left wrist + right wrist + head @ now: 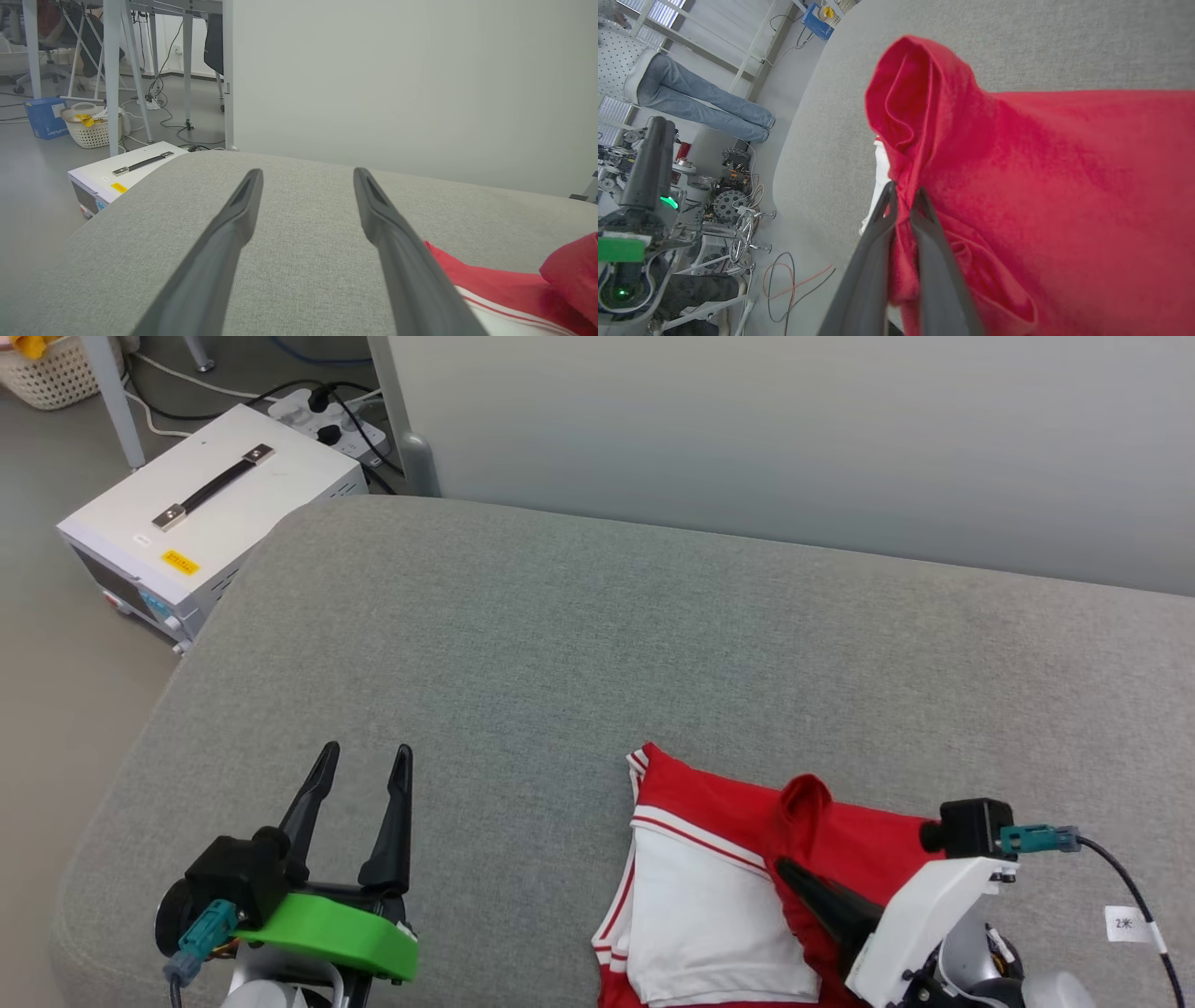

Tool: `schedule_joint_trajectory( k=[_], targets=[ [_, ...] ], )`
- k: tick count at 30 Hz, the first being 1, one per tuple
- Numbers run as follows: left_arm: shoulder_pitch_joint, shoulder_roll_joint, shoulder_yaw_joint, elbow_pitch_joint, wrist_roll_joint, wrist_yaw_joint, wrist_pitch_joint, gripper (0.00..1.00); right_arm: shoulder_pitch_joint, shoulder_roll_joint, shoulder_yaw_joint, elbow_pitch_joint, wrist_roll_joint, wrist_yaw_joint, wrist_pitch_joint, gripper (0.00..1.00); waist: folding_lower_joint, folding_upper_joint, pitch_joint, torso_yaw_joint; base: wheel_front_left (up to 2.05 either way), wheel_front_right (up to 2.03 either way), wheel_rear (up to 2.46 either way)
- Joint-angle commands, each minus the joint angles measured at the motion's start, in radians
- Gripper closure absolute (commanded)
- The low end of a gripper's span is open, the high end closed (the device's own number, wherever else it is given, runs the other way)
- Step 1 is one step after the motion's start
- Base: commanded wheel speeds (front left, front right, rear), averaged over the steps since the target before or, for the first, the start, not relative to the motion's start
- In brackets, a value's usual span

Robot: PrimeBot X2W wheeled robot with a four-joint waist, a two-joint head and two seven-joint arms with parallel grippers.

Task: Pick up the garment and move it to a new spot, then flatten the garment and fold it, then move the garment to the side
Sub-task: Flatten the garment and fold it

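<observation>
A wide grey fabric cushion is filling most of the head view, with a pale wall panel standing behind its far edge. Off the cushion's left corner, a white equipment box with a dark carry handle is sitting on the floor, and a power strip with plugged cables is lying just behind it. In the left wrist view a pale woven basket and a blue box are resting on the floor farther back, among metal table legs.

The garment is lying on the near right part of the cushion, red body uppermost with a white sleeve and striped trim folded over its left side. The right gripper is reaching over it, its 2 dark fingers pressed together and pinching a raised fold of the red cloth, which is standing up in a small peak above the fingertips; the right wrist view is showing the same pinch with the red fabric draping away to the right.

The left gripper is hovering over bare cushion well left of the garment, its fingers spread wide and holding nothing.

At the left of the right wrist view, what looks like a pair of legs in blue jeans is standing on the floor.
</observation>
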Motion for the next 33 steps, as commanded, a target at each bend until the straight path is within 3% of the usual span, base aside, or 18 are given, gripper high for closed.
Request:
schedule_joint_trajectory(
  k=[1, 6, 13, 14, 15, 20, 27, 33],
  targets=[
    [0.002, 0.004, 0.0, 0.003, 0.006, -0.005, -0.006, 0.0, -0.027, 0.002, 0.02, 0.025, 0.027, -0.001, -0.031, 1.0, 0.0, 0.0118, 0.004, 0.018, 0.0, 0.0, 0.0],
    [-0.006, 0.003, -0.004, 0.005, 0.004, -0.005, -0.006, 0.0, -0.086, 0.002, 0.083, 0.138, 0.124, -0.001, -0.123, 1.0, 0.0, 0.0118, 0.011, 0.046, 0.0, 0.0, 0.0],
    [-0.013, 0.004, -0.002, 0.004, 0.0, -0.005, -0.006, 0.0, -0.183, 0.002, 0.151, 0.302, 0.158, -0.001, -0.222, 1.0, 0.0, 0.0118, 0.026, 0.074, 0.0, 0.0, 0.0],
    [-0.014, 0.004, -0.001, 0.004, 0.0, -0.005, -0.006, 0.0, -0.192, 0.002, 0.16, 0.318, 0.154, -0.001, -0.232, 0.8, 0.0, 0.0118, 0.027, 0.077, 0.0, 0.0, 0.0],
    [-0.014, 0.004, -0.001, 0.004, 0.0, -0.005, -0.006, 0.0, -0.201, 0.002, 0.172, 0.335, 0.151, -0.001, -0.241, 0.0, 0.0, 0.0118, 0.028, 0.079, 0.0, 0.0, 0.0],
    [-0.014, 0.002, 0.008, 0.004, 0.0, -0.005, -0.006, 0.0, -0.226, 0.002, 0.253, 0.351, 0.154, -0.001, -0.251, 0.0, 0.0, 0.0118, 0.03, 0.08, 0.0, 0.0, 0.0],
    [-0.008, -0.003, 0.014, 0.008, 0.005, -0.005, -0.006, 0.0, -0.228, 0.002, 0.324, 0.258, 0.166, -0.001, -0.217, 0.0, 0.0, 0.0118, 0.016, 0.057, 0.0, 0.0, 0.0],
    [-0.001, -0.004, 0.017, 0.003, 0.006, -0.005, -0.006, 0.0, -0.259, -0.011, 0.27, 0.174, -0.008, -0.001, -0.223, 0.0, 0.0, 0.0118, 0.0, 0.025, 0.0, 0.0, 0.0]
  ],
)
